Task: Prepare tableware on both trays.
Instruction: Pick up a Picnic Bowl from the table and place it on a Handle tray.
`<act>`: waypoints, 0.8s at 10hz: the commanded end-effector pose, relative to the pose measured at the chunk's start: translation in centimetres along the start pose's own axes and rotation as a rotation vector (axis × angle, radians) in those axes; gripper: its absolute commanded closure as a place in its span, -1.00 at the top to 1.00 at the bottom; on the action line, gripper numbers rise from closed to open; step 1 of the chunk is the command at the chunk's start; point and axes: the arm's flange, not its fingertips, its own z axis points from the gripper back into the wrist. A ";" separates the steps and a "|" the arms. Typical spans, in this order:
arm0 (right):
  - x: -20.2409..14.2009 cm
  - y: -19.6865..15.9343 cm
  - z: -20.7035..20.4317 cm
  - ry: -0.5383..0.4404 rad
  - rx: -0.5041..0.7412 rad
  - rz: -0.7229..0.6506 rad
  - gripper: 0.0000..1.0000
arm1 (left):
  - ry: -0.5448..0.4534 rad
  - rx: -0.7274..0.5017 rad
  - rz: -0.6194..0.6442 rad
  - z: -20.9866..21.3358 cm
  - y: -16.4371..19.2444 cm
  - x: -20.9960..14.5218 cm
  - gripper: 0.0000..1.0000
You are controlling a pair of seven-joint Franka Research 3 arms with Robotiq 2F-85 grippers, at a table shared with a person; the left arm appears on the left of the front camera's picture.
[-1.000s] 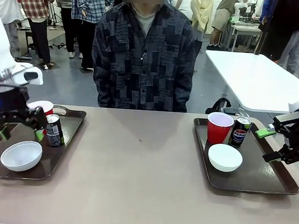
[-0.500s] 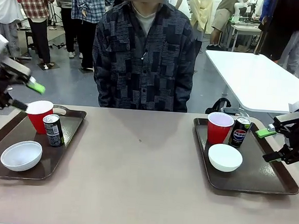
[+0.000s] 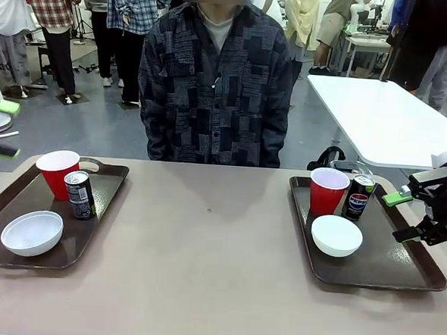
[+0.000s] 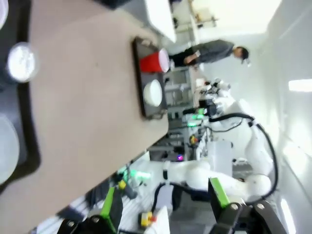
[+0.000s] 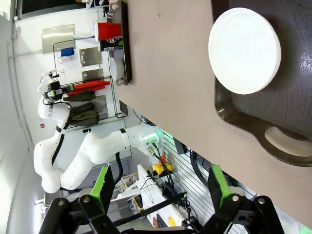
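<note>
Presently each dark brown rectangular plastic tray [image 3: 91, 228] [image 3: 399, 273] holds cup, bowl, can; left gripper [image 3: 0, 128] and right gripper [image 3: 404, 216] spread, empty.

Cup [image 3: 58, 172], can [image 3: 79, 194], bowl [image 3: 32, 232] on each tray [image 3: 99, 221]

1. The two dark brown rectangular plastic trays [image 3: 399, 273] are looking smooth and faintly glossy.
2. The round white bowl [image 3: 336, 235] beside the right gripper [image 3: 405, 217] is showing a matt finish.
3. The slim dark metal can [image 3: 357, 197] is gleaming.
</note>
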 end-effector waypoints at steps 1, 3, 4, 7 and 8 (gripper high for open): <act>-0.1 0.1 0.0 0.001 0.016 0.008 1.00 | 0.094 0.138 0.087 -1.9 2.6 -3.4 0.85; -0.1 0.1 0.0 0.001 0.016 0.008 1.00 | 0.098 0.133 0.100 -1.5 2.9 -3.1 0.85; -0.1 0.1 0.0 0.001 0.016 0.008 1.00 | 0.104 0.133 0.088 -1.4 2.6 -3.0 0.85; -0.1 0.1 0.0 0.001 0.016 0.008 1.00 | 0.102 0.127 0.099 -0.5 3.0 -0.8 0.85; -0.1 0.1 0.0 0.001 0.016 0.008 1.00 | 0.102 0.127 0.099 -0.5 3.0 -0.8 0.85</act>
